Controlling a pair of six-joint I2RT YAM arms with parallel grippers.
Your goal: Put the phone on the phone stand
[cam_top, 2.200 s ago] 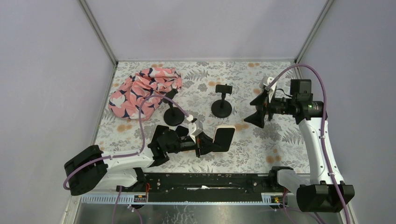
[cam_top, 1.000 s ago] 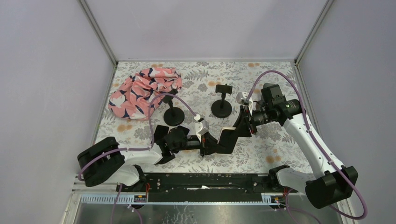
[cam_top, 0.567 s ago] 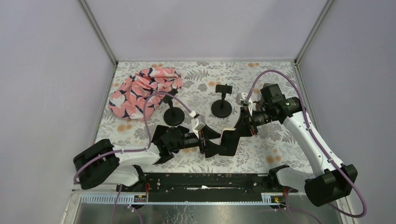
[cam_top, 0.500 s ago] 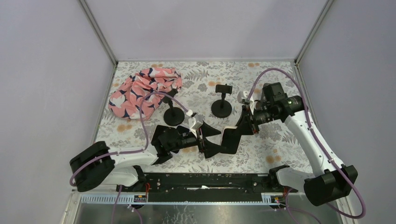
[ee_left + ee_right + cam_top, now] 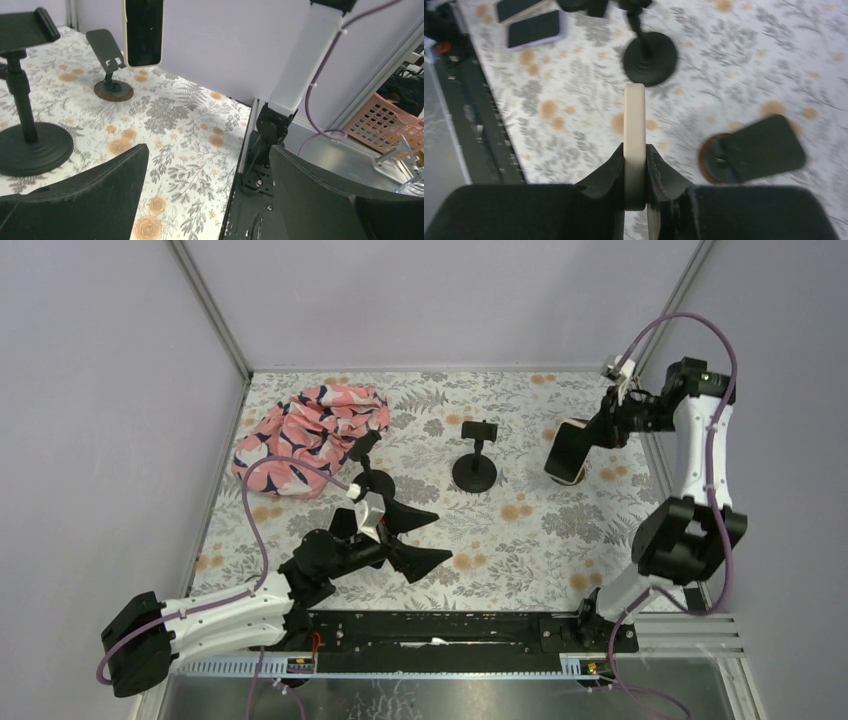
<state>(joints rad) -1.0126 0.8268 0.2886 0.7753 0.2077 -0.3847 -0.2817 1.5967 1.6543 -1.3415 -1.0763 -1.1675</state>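
The phone (image 5: 566, 450), cream-cased with a dark screen, hangs upright in the air at the far right, and my right gripper (image 5: 592, 433) is shut on its upper end. In the right wrist view the phone (image 5: 634, 120) stands edge-on between the fingers of that gripper (image 5: 635, 152). To the right of it below stands a small phone stand (image 5: 754, 150) with a tilted black plate on a brown round base. From the left wrist the phone (image 5: 144, 31) hangs just right of that stand (image 5: 110, 62). My left gripper (image 5: 443, 537) is open and empty near the table's front middle.
A tall clamp stand (image 5: 474, 456) on a round black base stands mid-table, and another (image 5: 368, 476) sits behind my left arm. Floral cloth (image 5: 308, 432) is bunched at the far left. Two more phones (image 5: 534, 27) lie flat near the front rail.
My left gripper let go of the phone, opened wide and drew back to the left. My right gripper, shut on the phone, carried it away to the far right.
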